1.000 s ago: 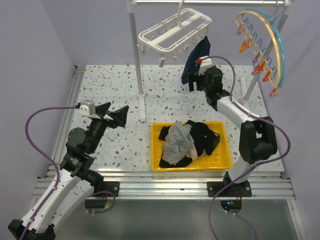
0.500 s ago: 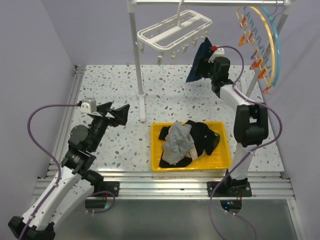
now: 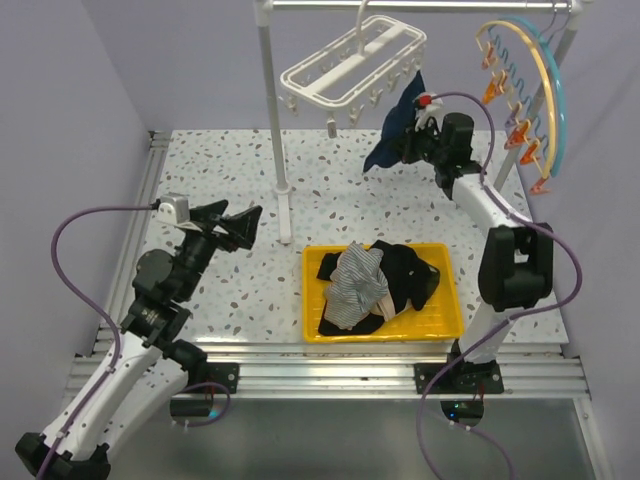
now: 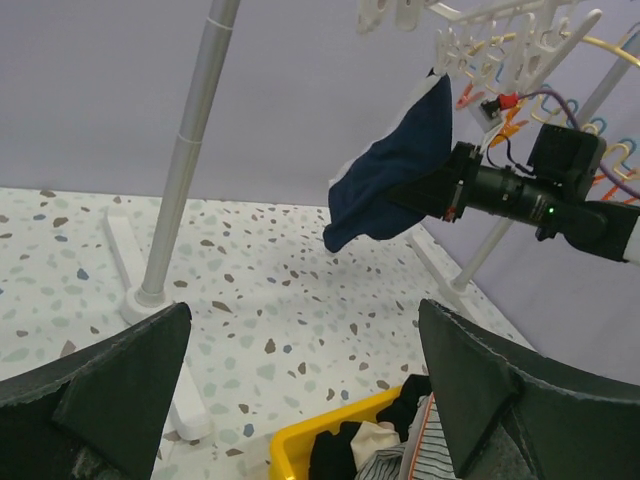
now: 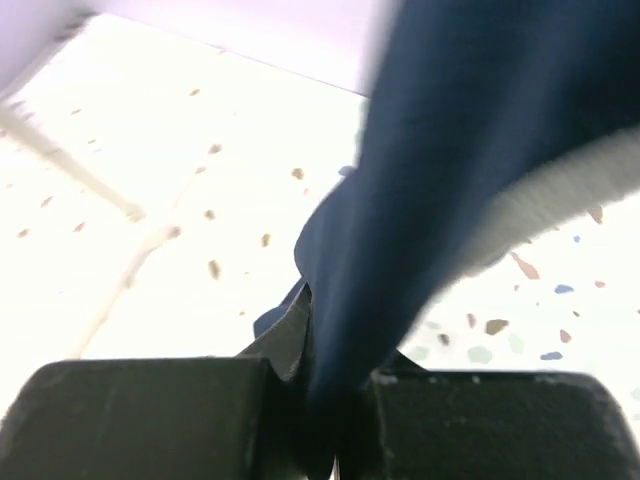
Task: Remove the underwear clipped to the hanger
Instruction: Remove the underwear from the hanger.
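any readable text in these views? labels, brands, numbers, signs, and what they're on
None readable in any view.
No print shows on the navy underwear, the white clip hanger or the yellow tray.
The right wrist view is too blurred to show any small print.

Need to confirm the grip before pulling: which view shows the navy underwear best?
Left wrist view: the whole navy underwear hangs from the white clip hanger, with the right gripper shut on it. Top external shows it small and distant; right wrist shows only blurred cloth close up.
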Robot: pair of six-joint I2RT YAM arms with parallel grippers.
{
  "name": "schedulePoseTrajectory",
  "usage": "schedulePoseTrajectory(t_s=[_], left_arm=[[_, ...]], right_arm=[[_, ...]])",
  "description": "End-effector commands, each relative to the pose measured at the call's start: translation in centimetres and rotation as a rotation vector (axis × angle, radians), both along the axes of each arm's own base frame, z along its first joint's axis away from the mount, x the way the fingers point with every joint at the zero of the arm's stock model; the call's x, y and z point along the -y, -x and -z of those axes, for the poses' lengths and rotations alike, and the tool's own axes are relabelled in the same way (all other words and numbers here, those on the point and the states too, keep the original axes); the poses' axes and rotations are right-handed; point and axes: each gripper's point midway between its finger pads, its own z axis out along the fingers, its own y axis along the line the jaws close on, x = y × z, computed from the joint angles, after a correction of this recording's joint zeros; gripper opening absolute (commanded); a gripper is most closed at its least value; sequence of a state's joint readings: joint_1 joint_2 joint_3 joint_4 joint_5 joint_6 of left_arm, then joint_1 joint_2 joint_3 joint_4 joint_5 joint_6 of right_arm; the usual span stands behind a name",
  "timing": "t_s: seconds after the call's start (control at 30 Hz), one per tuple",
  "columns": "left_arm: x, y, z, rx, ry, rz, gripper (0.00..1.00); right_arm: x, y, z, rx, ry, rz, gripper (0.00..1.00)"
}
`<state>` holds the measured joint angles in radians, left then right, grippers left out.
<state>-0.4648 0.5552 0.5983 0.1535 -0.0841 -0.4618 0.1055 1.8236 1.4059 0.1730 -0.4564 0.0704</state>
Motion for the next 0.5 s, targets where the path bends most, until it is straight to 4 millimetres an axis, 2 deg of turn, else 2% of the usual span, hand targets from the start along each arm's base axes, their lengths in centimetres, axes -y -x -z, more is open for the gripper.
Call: schedulePoseTrajectory(t_s=[0.0, 0.17, 0.23, 0.27, 0.33, 0.47], left_arm=[[1.4, 0.1, -2.7, 0.080, 0.033, 0.074, 1.00], [3.6, 0.5, -4.3, 0.149, 0.011, 0.194, 1.00], [4.3, 0.3, -4.6, 0.158, 0.002, 0.225, 1.00], [4.5, 0.4, -4.9, 0.169, 0.002, 0.238, 1.00], [4.9, 0.3, -5.3, 0.177, -0.003, 0.254, 1.00], [5.3, 0.1, -5.7, 0.193, -0.008, 0.270, 1.00]], right_arm=[[-1.8, 6.5, -5.5, 0.070, 0.043, -0.262, 0.00], [-2.1, 12.6, -6.6, 0.071, 0.047, -0.371, 0.00], [-2.1, 15.1, -8.1, 0.115, 0.062, -0.395, 0.00], [-2.0, 16.1, -7.9, 0.115, 0.071, -0.404, 0.00], [-1.8, 17.6, -7.9, 0.105, 0.076, -0.406, 0.00], [-1.0, 20.6, -9.6, 0.157, 0.107, -0.380, 0.00]])
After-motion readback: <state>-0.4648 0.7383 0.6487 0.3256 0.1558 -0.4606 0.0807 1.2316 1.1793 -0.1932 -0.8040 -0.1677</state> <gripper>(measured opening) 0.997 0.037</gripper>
